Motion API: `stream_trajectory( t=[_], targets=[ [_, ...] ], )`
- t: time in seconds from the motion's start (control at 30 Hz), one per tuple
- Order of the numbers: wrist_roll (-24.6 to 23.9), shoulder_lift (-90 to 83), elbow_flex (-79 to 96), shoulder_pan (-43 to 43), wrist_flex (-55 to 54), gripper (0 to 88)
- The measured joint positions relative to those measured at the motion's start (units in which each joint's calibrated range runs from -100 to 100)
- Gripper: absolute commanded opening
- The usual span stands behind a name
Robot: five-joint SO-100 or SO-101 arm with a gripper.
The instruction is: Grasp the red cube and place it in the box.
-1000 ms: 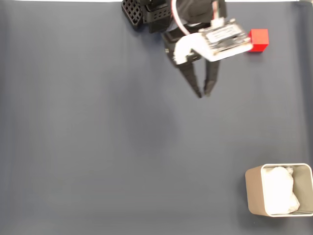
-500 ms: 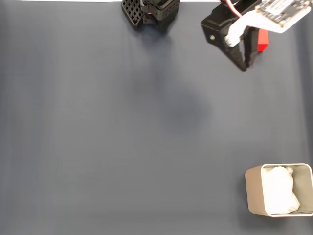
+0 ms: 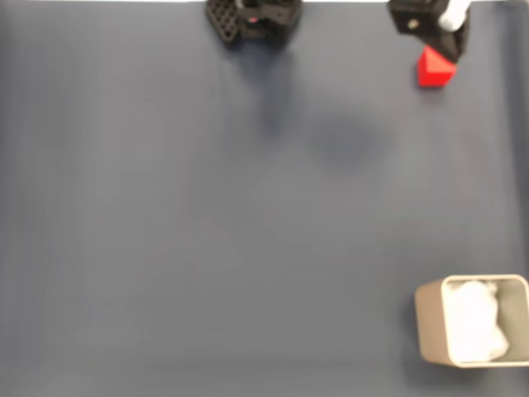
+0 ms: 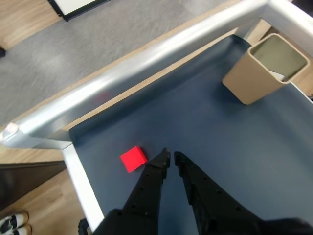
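Observation:
The red cube (image 3: 433,69) lies on the dark mat near the top right corner of the fixed view. My gripper (image 3: 450,51) hangs just above it, partly cut off by the top edge. In the wrist view the two black fingers (image 4: 152,182) point forward with tips nearly touching, so the gripper (image 4: 171,156) is shut on nothing. There the red cube (image 4: 133,159) sits just left of the tips, apart from them. The beige box (image 3: 472,321) with white paper inside stands at the bottom right of the fixed view. The same box (image 4: 262,71) appears at the upper right of the wrist view.
The arm's black base (image 3: 252,18) sits at the top edge of the fixed view. A metal rail (image 4: 146,68) borders the mat close behind the cube, with floor beyond it. A wide stretch of blue-grey mat (image 3: 248,215) separates cube and box.
My gripper swung right and toward the top edge of the fixed view, from the upper middle of the mat to just above the cube. The cube and box stayed put.

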Motion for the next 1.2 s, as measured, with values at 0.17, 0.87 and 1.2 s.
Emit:
stream_trajectory(
  t=[0.17,0.87,1.2],
  targets=[
    [-0.3,0.2,0.8,-4.9,0.0,2.1],
    [3.7,-2.0,10.8,-10.8,0.0,16.2],
    [6.9,-3.6,13.7,-10.8,0.0,20.9]
  ],
)
